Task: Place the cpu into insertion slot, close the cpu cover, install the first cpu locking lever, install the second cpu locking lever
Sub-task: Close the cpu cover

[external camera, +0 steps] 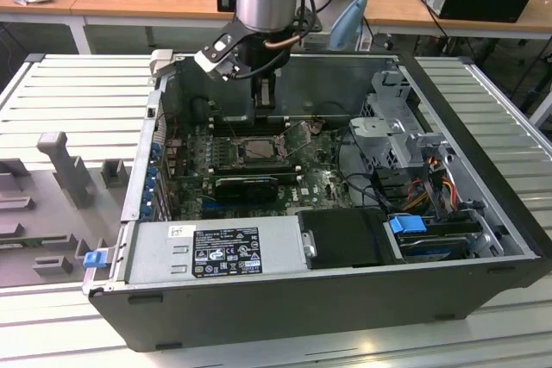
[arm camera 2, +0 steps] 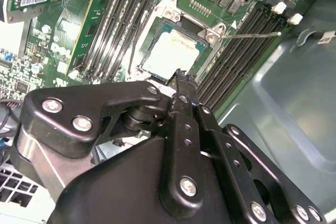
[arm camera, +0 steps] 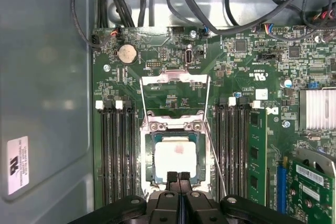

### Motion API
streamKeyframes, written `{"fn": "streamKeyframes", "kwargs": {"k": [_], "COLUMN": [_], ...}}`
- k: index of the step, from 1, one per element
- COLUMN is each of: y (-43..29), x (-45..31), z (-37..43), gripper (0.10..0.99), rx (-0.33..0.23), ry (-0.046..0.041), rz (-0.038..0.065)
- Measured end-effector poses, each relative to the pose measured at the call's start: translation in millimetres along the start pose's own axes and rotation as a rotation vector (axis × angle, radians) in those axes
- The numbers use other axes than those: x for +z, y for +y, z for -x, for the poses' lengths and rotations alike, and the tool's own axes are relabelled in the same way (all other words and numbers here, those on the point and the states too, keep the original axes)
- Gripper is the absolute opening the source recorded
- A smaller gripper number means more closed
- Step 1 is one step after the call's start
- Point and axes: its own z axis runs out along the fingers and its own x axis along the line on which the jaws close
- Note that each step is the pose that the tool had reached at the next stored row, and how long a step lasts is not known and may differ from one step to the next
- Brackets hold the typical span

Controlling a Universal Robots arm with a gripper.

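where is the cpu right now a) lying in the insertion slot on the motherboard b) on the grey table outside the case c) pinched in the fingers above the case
a: in the first wrist view the cpu lies flat, pale top up, inside the insertion slot.

So the cpu [arm camera: 176, 156] sits in the slot [arm camera: 148, 126], mid-motherboard [arm camera: 157, 51], with memory slots [arm camera: 118, 156] along both sides. The cover [arm camera: 176, 81] is swung open off the slot's edge, and the fingers [arm camera: 171, 178] hang above the slot's middle. In the exterior view the power supply [external camera: 216, 252] sits in front of the motherboard and the drive cage [external camera: 401, 140] on the exterior view's right, all inside the case [external camera: 328, 308].
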Motion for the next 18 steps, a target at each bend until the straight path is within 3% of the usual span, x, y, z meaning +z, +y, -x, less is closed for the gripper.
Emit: {"fn": "streamKeyframes", "kwargs": {"k": [9, 12, 16, 18], "y": [0.1, 10.6, 12.9, 19.1], "x": [-20.7, -19.4, -16.9, -13.7], "z": [-0.4, -0.3, 2.0, 2.0], "gripper": [0.106, 0.106, 0.106, 0.106], "rx": [0.001, 0.002, 0.002, 0.002], "ry": [0.0001, -0.0002, -0.0003, -0.0004], "rz": [0.000, 0.000, 0.000, 0.000]}}
